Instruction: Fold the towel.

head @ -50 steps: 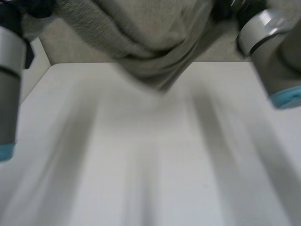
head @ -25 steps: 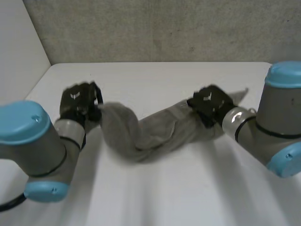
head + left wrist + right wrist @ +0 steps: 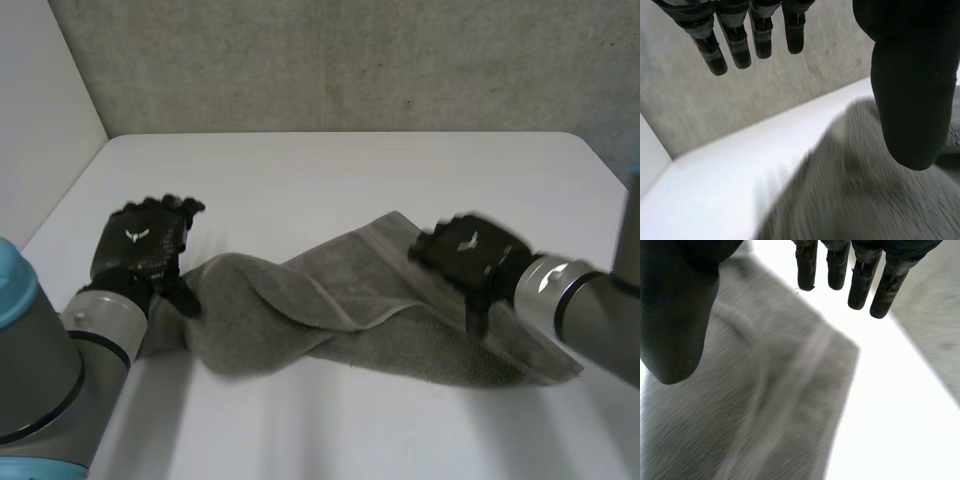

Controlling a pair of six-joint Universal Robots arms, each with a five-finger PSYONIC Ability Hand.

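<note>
The left hand [image 3: 140, 250] is at the left end of the towel [image 3: 340, 315], with fingers straight and apart from the thumb. The towel lies rumpled across the tabletop [image 3: 330, 180]. The right hand [image 3: 470, 255] is over its right part, also spread and holding nothing.

Towel [image 3: 380, 320] on table [image 3: 330, 180] — left hand [image 3: 140, 250] beside it, right hand [image 3: 470, 255] over it

Right hand [image 3: 680, 305], fingers straight, grey towel [image 3: 765, 405] under its palm, white table [image 3: 900, 415] beside
</note>
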